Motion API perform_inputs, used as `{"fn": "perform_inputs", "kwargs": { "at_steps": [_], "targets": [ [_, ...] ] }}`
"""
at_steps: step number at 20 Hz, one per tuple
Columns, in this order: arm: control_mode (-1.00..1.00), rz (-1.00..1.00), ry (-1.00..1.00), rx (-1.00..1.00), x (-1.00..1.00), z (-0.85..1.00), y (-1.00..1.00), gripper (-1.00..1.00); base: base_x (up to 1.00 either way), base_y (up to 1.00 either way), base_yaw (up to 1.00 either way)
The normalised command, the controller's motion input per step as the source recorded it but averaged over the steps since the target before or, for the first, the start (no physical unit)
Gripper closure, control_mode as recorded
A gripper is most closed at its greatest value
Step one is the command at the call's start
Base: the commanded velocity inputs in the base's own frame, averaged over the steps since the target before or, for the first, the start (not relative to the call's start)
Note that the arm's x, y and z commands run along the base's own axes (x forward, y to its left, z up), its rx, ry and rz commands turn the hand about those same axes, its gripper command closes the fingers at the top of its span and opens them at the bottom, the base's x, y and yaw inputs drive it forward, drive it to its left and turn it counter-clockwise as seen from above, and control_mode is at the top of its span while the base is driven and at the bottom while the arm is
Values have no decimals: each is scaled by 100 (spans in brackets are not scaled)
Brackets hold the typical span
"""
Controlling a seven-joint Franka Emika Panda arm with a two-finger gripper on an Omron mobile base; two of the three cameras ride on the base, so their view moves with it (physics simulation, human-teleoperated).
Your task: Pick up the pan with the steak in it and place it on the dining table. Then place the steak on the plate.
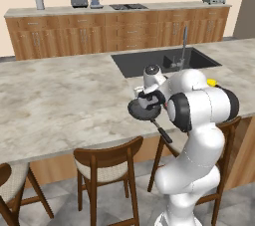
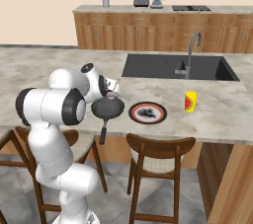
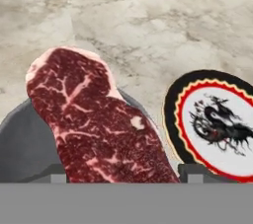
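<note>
The dark pan (image 1: 141, 113) (image 2: 107, 109) (image 3: 20, 139) rests on the dining table (image 1: 64, 95) (image 2: 217, 114) near its front edge, with its black handle (image 1: 162, 132) sticking out over the edge. Held above the pan is the red marbled steak (image 3: 94, 114), its far end reaching past the rim. My gripper (image 3: 127, 174) (image 1: 148, 101) (image 2: 112, 96) is low over the pan, closed on the steak, with one fingertip at each long edge. Right beside the pan sits the plate (image 2: 147, 113) (image 3: 217, 124), pale in the middle with a red and dark rim.
A dark sink (image 1: 164, 60) (image 2: 178, 67) with a faucet (image 2: 190, 55) is set into the table behind the pan. A yellow cup (image 2: 190, 101) (image 1: 212, 82) stands past the plate. Wooden stools (image 1: 107, 158) (image 2: 158, 149) line the table's front edge.
</note>
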Motion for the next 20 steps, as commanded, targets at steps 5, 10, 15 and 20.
{"fn": "perform_inputs", "kwargs": {
  "at_steps": [5, 10, 15, 20],
  "targets": [
    [-100, -13, 0, 3, 0, 0, -74, 100, 0, 0, 0],
    [-100, -14, 1, 6, -1, -1, -83, 100, 0, 0, 0],
    [-100, -8, -1, 10, -17, 0, -77, 100, 0, 0, 0],
    [-100, -4, -5, 6, -19, -1, -47, 100, 0, 0, 0]
  ]
}}
